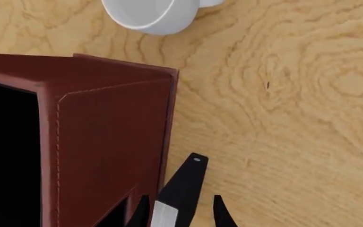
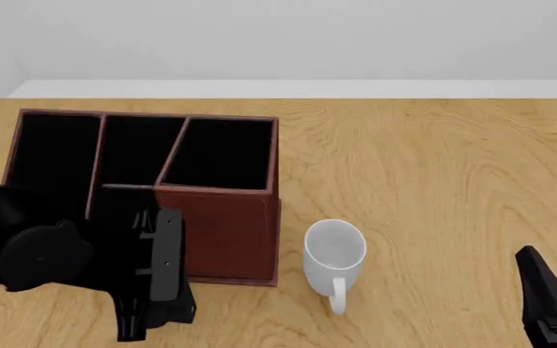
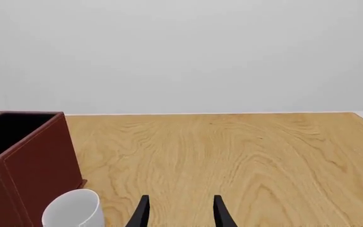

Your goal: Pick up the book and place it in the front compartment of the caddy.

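**Book standing ungripped beside the caddy's near wall, not yet inside**

Nearest the camera on the left, the left gripper (image 1: 181,209) is open over the book (image 1: 180,191). Its two black fingertips are parted on either side of the book, jaws wider apart than the book is thick. The wrist view shows the white page edge running between them and one black corner poking out beyond the tips. Closing across the covers would probably keep the book a thin upright slab that can slide down into a narrow section.

From the front, the book (image 2: 167,254) stands on edge at the end of the left arm, in front of the caddy's near wall. It looks to be just outside the box, not over any opening. The front compartment lies just beyond that wall and is largely hidden by the arm.

At the near right, the right gripper (image 3: 180,210) hangs with its fingers parted and nothing between them, well away from the work.

Farther in, a white mug (image 2: 335,250) stands just right of the caddy (image 2: 223,232) on the wooden table (image 2: 434,174). Farther still, the caddy's three rear sections gape dark.
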`<state>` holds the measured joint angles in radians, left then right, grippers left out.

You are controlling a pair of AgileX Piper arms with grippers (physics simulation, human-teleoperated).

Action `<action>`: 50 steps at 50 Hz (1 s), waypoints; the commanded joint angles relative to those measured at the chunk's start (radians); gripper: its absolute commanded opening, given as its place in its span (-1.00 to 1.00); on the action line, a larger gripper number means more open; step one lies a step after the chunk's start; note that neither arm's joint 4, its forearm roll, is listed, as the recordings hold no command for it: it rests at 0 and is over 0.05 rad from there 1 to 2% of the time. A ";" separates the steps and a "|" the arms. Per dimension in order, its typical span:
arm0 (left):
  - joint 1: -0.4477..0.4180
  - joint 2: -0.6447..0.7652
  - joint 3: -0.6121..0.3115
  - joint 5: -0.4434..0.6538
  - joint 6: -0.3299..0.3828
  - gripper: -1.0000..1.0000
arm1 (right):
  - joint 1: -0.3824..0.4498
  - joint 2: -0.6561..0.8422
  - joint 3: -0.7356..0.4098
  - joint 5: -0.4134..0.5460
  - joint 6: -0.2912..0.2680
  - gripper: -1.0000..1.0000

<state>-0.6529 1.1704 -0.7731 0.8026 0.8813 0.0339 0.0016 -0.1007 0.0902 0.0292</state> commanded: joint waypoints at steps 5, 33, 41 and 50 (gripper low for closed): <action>0.022 0.016 0.026 -0.028 -0.014 1.00 | -0.002 0.000 0.008 -0.003 -0.001 1.00; 0.202 0.053 0.069 -0.080 0.104 1.00 | 0.004 0.000 0.007 -0.001 -0.001 1.00; 0.184 0.071 0.086 -0.105 0.084 1.00 | 0.003 0.000 0.014 -0.006 0.000 1.00; 0.136 0.061 0.096 -0.092 0.044 -1.00 | 0.002 0.000 0.018 -0.009 -0.001 1.00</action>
<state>-0.4880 1.2267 -0.6962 0.7078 0.9459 0.0364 0.0015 -0.0872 0.0847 0.0284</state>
